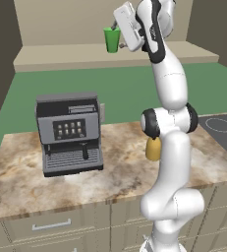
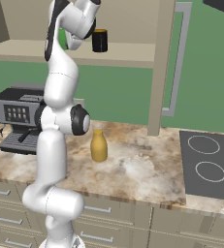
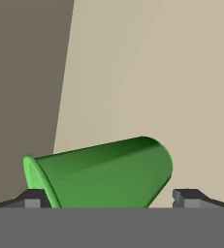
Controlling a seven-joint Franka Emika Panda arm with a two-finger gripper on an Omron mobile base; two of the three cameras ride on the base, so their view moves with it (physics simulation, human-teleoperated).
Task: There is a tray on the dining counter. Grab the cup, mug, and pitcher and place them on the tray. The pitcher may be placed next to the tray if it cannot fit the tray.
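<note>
Tool point(image 3: 111, 197) tips flank cup point(image 3: 104, 174), not yet gripping it.

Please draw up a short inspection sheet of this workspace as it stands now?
Surface: marbled counter, cream drawers below.
Job's things: green cup and black mug on the beige shelf; yellow pitcher upright on the counter.
Clutter: coffee machine.
Gripper: gripper raised at the cup, fingers on either side; not yet gripping it.
Cables: nothing seen.
Surroundings: cooktop, green wall.
</note>
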